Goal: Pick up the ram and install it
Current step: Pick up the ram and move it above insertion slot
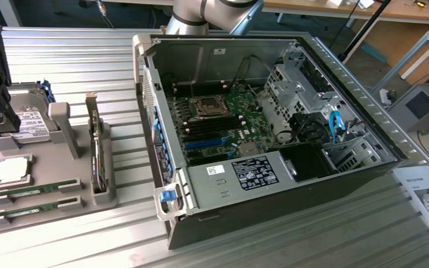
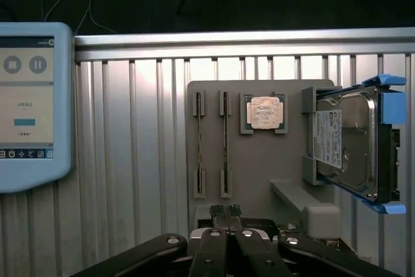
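1. The hand (image 2: 225, 211) is clenched, its two fingers pressed together with nothing between them.
2. It hangs over the grey parts holder (image 2: 256, 167), which lies on the ribbed metal tabletop (image 1: 73, 56) at the exterior view's left, well apart from the motherboard (image 1: 229, 120).
3. Two ram sticks lie side by side in the holder's slots, neither lifted: the first ram stick (image 1: 32, 190) (image 2: 224, 144) just beside the processor (image 1: 12, 170) (image 2: 264, 113), the second ram stick (image 1: 28, 207) (image 2: 199, 144) on its other side, nearer the exterior camera.
4. In the wrist view the fingertips line up roughly with the first ram stick and are clear of it.
5. A hard drive (image 1: 28, 120) (image 2: 350, 144) in blue rails stands at the holder's far end, and a green expansion card (image 1: 98, 151) stands on edge along its right side.
6. The open computer case (image 1: 334, 61) lies on its side to the right, with long black slots (image 1: 214, 124) on the motherboard.
7. A tablet-like screen (image 2: 29, 102) shows in the wrist view.
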`<state>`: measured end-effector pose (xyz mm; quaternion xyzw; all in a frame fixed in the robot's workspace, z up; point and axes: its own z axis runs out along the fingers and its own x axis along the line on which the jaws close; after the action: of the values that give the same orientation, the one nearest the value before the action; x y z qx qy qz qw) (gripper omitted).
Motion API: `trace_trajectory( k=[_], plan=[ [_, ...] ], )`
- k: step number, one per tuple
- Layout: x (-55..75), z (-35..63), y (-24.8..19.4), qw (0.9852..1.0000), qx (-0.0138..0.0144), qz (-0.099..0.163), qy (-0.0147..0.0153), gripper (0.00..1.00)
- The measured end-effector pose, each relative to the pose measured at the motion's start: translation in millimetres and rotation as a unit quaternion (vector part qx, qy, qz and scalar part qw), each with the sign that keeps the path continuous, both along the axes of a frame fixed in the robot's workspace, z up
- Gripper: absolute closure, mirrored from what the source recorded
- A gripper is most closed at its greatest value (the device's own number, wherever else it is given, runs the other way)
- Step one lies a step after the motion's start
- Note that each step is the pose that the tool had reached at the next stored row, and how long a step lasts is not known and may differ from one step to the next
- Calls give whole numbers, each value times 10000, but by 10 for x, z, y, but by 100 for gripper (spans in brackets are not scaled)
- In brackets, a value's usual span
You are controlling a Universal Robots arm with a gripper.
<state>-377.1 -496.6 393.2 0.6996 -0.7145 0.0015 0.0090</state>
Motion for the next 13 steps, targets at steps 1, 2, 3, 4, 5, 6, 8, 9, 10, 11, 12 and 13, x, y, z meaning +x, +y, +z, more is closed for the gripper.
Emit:
trace_trajectory(
  k=[1, 2, 3, 4, 5, 6, 8, 9, 10, 11, 12, 13],
  plan=[
    [0, 0, 0, 10000, 0, 0, 0, 89],
    [0, 0, 0, 10000, 0, 0, 0, 89],
    [1, 0, 0, 10000, 0, 0, 0, 89],
    [1, 0, 0, 10000, 0, 0, 0, 89],
    [1, -2, 0, 10000, 0, 0, 1, 89],
    [1, -10, 0, 10000, 0, 0, 1, 89],
    [0, -28, -1, 10000, 0, 0, 0, 89],
    [1, -36, -3, 10000, 0, 0, 0, 89],
    [1, -43, -5, 10000, 0, 1, 1, 89],
    [1, -54, -8, 10000, 0, 1, 0, 89],
    [1, -63, -10, 10000, 0, 1, 0, 89],
    [1, -74, -13, 10000, 0, 1, 0, 89]
  ],
)
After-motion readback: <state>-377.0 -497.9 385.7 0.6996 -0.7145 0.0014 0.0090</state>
